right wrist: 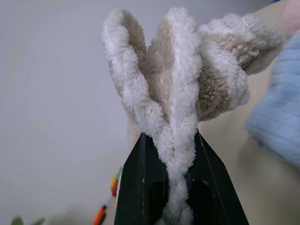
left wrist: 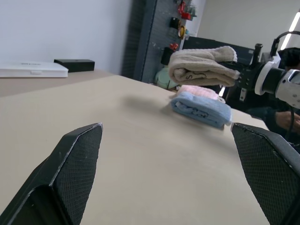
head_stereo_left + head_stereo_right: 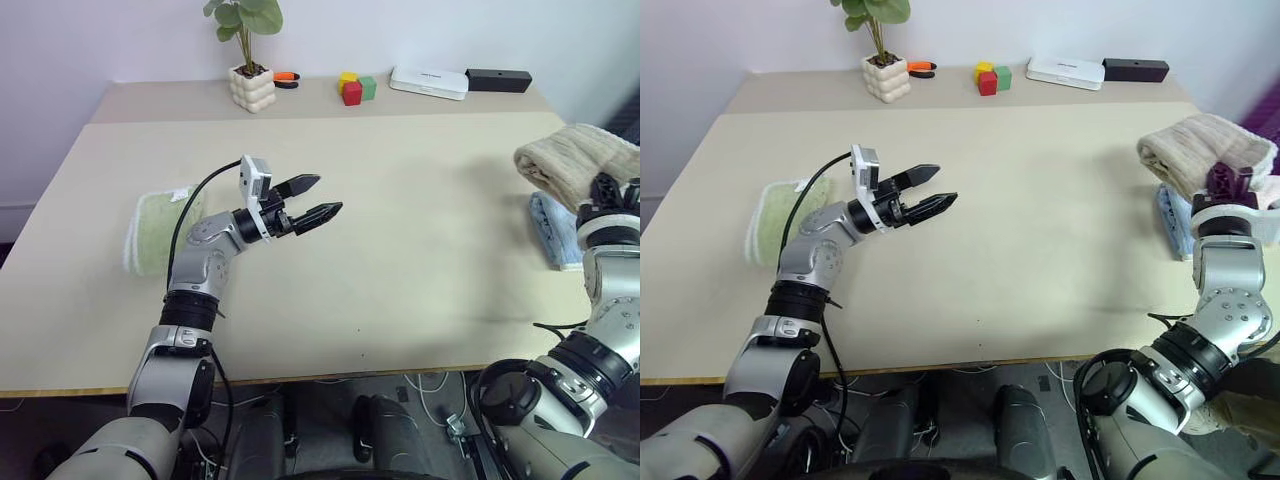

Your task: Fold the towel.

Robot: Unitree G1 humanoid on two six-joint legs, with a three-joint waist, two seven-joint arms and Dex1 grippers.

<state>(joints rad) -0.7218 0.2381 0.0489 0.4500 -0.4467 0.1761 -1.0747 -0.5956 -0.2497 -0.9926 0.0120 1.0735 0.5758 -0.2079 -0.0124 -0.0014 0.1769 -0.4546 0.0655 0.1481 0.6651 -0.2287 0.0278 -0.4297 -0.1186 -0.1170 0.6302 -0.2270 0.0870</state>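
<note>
Pinching the folded beige towel (image 1: 187, 93) above the light blue towel (image 2: 201, 108), right gripper (image 1: 180, 187); left gripper (image 3: 312, 200) spread wide, empty.

Left hand (image 3: 322, 197) hovers open over the table (image 3: 400, 270); right hand (image 3: 607, 192) apparently lifts the bundled towel (image 3: 575, 160) at the edge.

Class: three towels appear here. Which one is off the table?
The beige towel, folded and pinched in the right gripper. The green towel and blue towel lie on the table.
</note>
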